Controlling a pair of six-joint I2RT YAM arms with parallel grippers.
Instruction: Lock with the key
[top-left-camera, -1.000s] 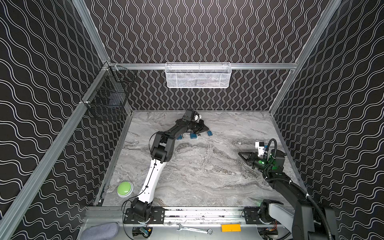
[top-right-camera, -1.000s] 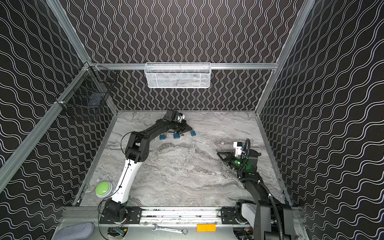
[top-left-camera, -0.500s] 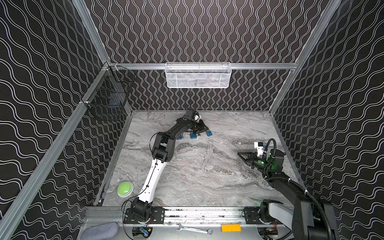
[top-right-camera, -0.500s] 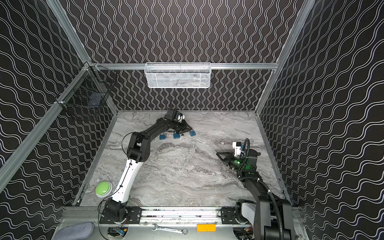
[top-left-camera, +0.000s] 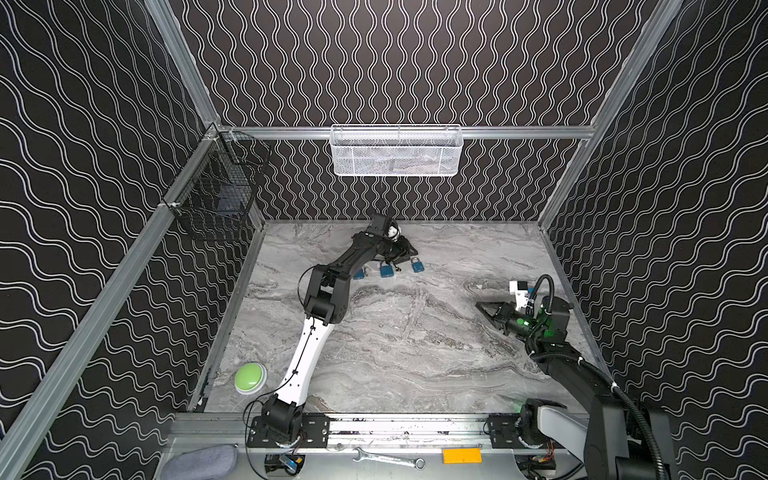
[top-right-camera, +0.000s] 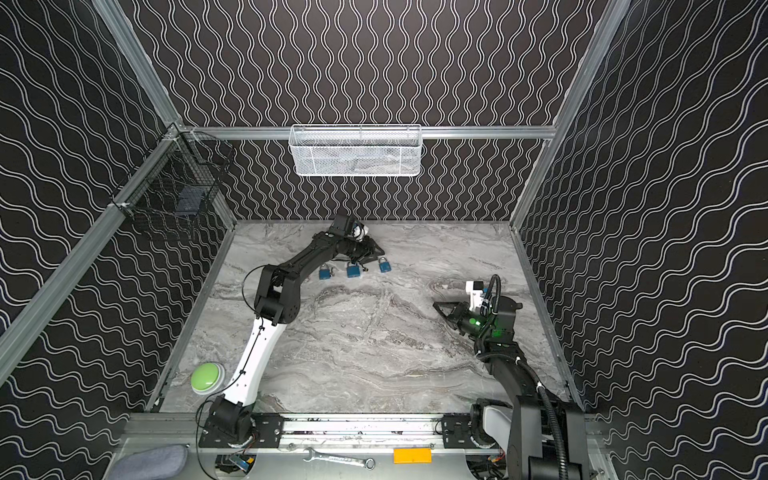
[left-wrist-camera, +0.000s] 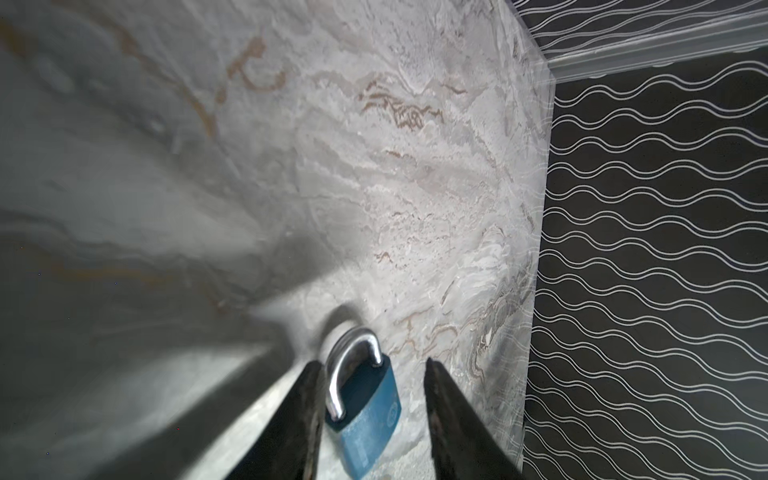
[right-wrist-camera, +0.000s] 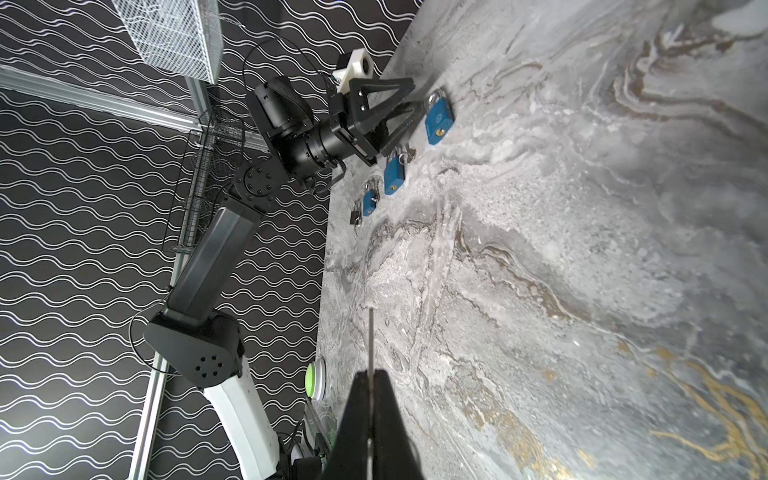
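Since a second ago the left pincer (left-wrist-camera: 372, 362) has parted its jaws and holds nothing. The blue padlock (left-wrist-camera: 368, 419) lies flat on the tabletop (left-wrist-camera: 374, 166) between them. The right pincer (right-wrist-camera: 370, 376), well apart, is closed on a thin metal strip (right-wrist-camera: 370, 332), probably the key. The padlock looks rigid, dense and smooth. I would grip the body's flat sides, not the slippery shackle (left-wrist-camera: 353, 353).

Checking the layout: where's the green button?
In both top views the green button sits at the table's near left corner, beside the left arm's base.
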